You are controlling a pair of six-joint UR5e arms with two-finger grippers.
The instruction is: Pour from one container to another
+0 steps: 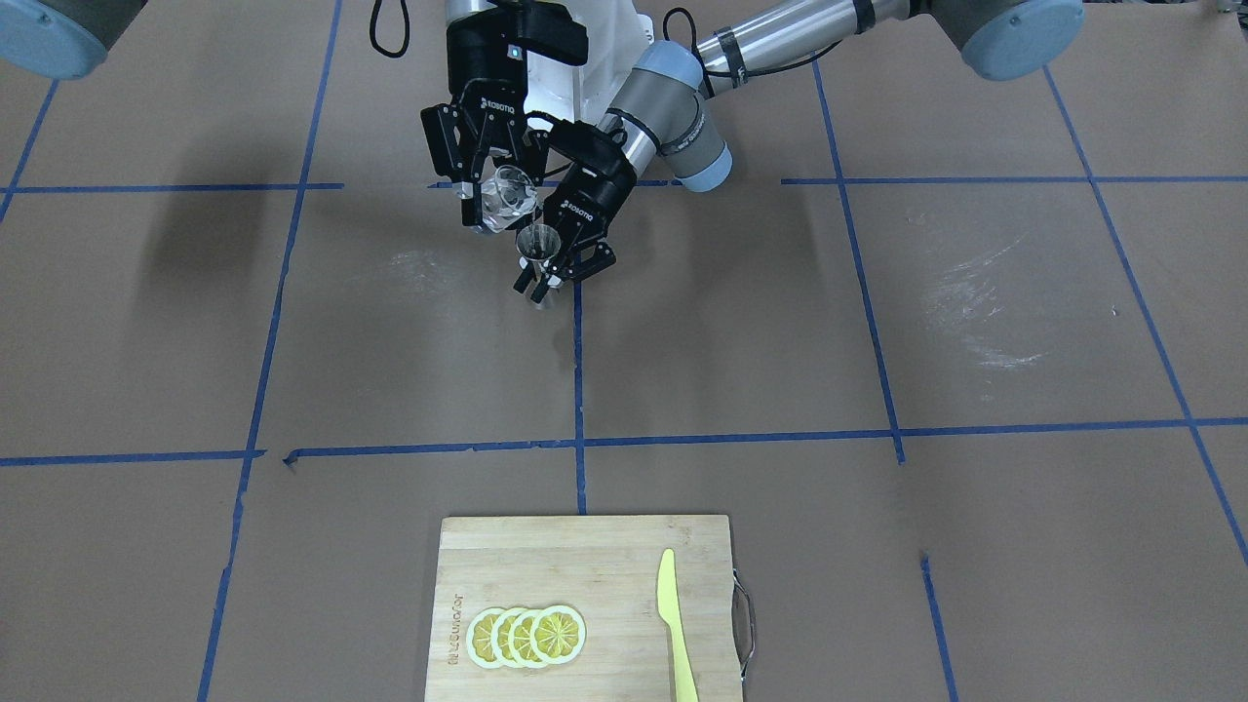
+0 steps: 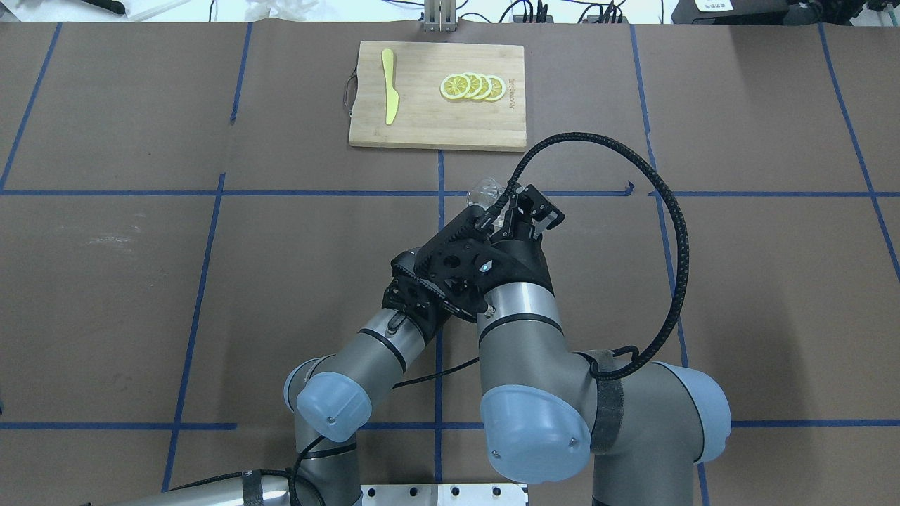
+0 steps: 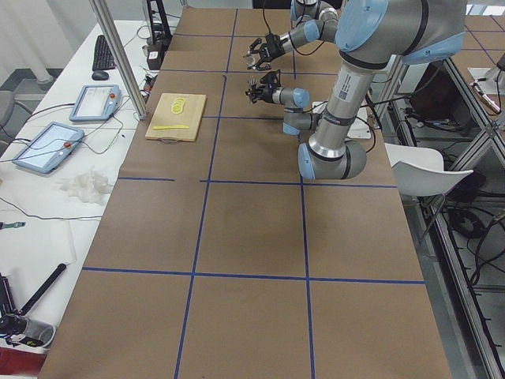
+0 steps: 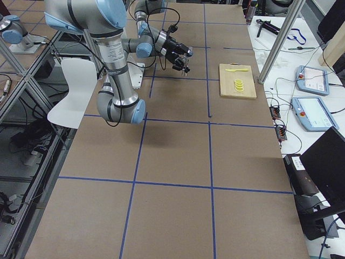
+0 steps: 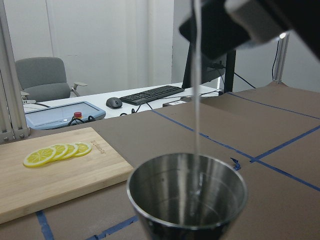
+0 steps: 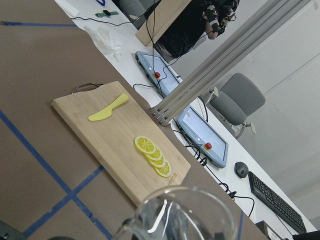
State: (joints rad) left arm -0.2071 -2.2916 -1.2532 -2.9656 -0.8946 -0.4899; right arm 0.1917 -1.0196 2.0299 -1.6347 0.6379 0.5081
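A: Right pincer (image 1: 501, 201)?
B: Clenched on the clear glass (image 1: 509, 198), which is tilted, mouth toward the jigger (image 1: 538, 244). Left pincer (image 1: 558, 271) grasps the jigger near its waist, upright, just below the glass.
A: Anything running?
B: Thin stream (image 5: 196, 100) dropping into the jigger's cup (left wrist view only).
A: Blockers?
B: From overhead, both wrists cover the jigger; only a sliver of the glass shows. The jigger's foot is clear of the surface (image 1: 877, 322).
A: Surroundings?
B: Wooden cutting board (image 1: 546, 556) well apart, at the edge away from the robot. Four overlapped lemon slices (image 1: 526, 636) on it, yellow knife (image 1: 673, 624) near them.
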